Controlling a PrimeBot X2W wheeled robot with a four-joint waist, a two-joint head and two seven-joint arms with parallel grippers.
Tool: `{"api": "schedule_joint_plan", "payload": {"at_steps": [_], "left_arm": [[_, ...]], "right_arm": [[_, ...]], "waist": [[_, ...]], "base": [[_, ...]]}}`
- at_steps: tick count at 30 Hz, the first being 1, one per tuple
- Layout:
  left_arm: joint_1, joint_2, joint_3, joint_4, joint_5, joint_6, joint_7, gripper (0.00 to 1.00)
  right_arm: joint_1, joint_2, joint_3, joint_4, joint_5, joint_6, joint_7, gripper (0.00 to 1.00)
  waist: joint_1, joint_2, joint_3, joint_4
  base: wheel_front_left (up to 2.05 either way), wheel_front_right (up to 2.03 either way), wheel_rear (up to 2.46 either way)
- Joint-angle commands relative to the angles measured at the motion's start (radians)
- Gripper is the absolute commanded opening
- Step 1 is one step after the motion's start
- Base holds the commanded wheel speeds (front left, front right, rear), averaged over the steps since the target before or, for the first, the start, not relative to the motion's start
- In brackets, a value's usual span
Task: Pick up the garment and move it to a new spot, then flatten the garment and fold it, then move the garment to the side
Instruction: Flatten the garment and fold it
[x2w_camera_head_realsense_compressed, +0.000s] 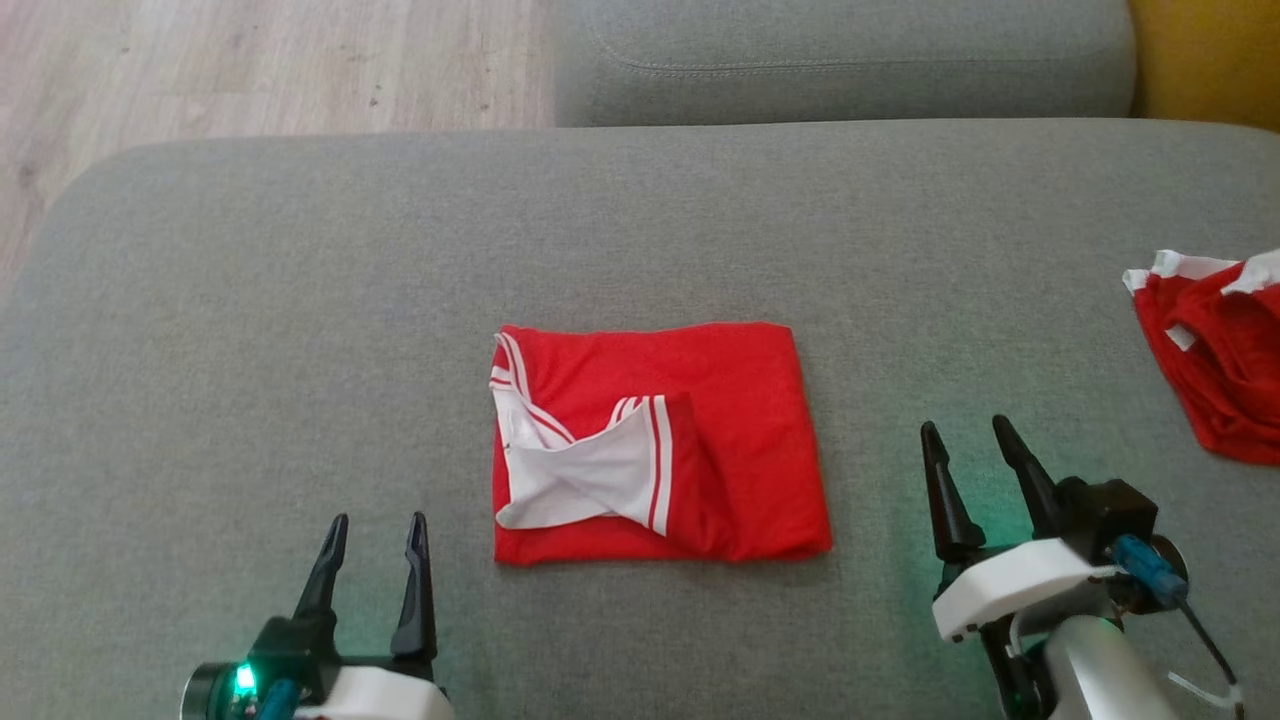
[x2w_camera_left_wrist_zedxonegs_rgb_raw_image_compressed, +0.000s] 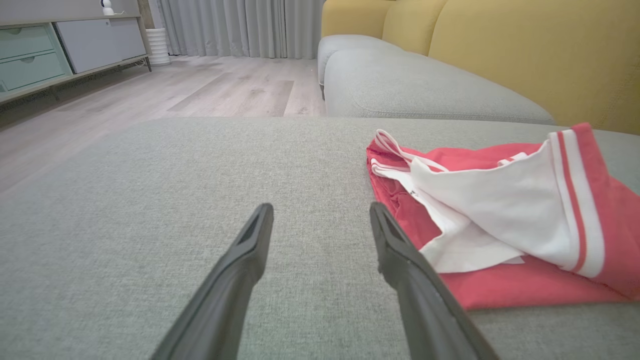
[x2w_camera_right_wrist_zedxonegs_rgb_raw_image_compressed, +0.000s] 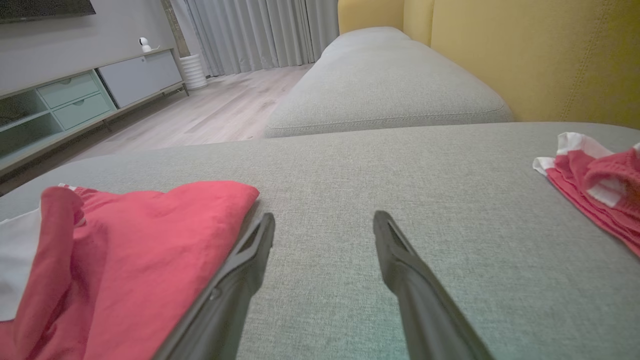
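We look down on a broad grey woven-fabric sofa cushion (x2w_camera_head_realsense_compressed: 250, 300). At its middle lies the garment (x2w_camera_head_realsense_compressed: 740, 420), a red cloth piece with white, red-striped trim. It is folded into a neat, nearly square packet and rests flat on the cushion. A white panel with striped edging lies on top, across the packet's left half.

The left gripper (x2w_camera_head_realsense_compressed: 377, 520), two long dark fingers on a white wrist, sits at the lower left of the head view. It is near the packet's lower left corner but apart from it. Its fingers are spread wide with bare cushion between them, and it holds nothing. In the left wrist view the folded garment lies just to the right of the gripper's fingers.

The right gripper (x2w_camera_head_realsense_compressed: 965, 425) sits at the lower right, a little way to the right of the packet. Its fingers are likewise spread wide and empty. In the right wrist view the red fold lies just beside the left finger.

A second garment (x2w_camera_head_realsense_compressed: 1220, 360), also red with white trim but crumpled, lies at the cushion's far right edge, well apart from the folded one. Beyond the cushion we see another grey seat cushion (x2w_camera_head_realsense_compressed: 850, 60), a yellow upholstered backrest (x2w_camera_head_realsense_compressed: 1200, 60) and a pale wood-plank floor (x2w_camera_head_realsense_compressed: 250, 60).
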Motion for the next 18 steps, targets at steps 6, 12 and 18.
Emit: {"api": "schedule_joint_plan", "payload": {"at_steps": [6, 12, 18], "left_arm": [[-0.038, 0.003, 0.021, -0.026, -0.007, -0.003, -0.010, 1.00], [-0.054, 0.003, -0.018, -0.025, -0.009, -0.012, -0.010, 1.00], [-0.032, 0.003, -0.021, -0.018, -0.011, -0.010, -0.010, 1.00]], "right_arm": [[-0.027, 0.005, 0.023, -0.048, 0.011, -0.001, -0.011, 0.00], [-0.048, 0.005, 0.017, -0.021, -0.002, -0.001, -0.011, 0.00], [-0.068, 0.005, 0.069, 0.031, 0.041, -0.001, -0.011, 0.00]], "waist": [[0.0001, 0.0000, 0.018, 0.047], [0.0001, 0.0000, 0.038, 0.207], [0.0001, 0.0000, 0.038, 0.332]], "base": [[0.00, 0.00, 0.00], [0.00, 0.00, 0.00], [0.00, 0.00, 0.00]]}}
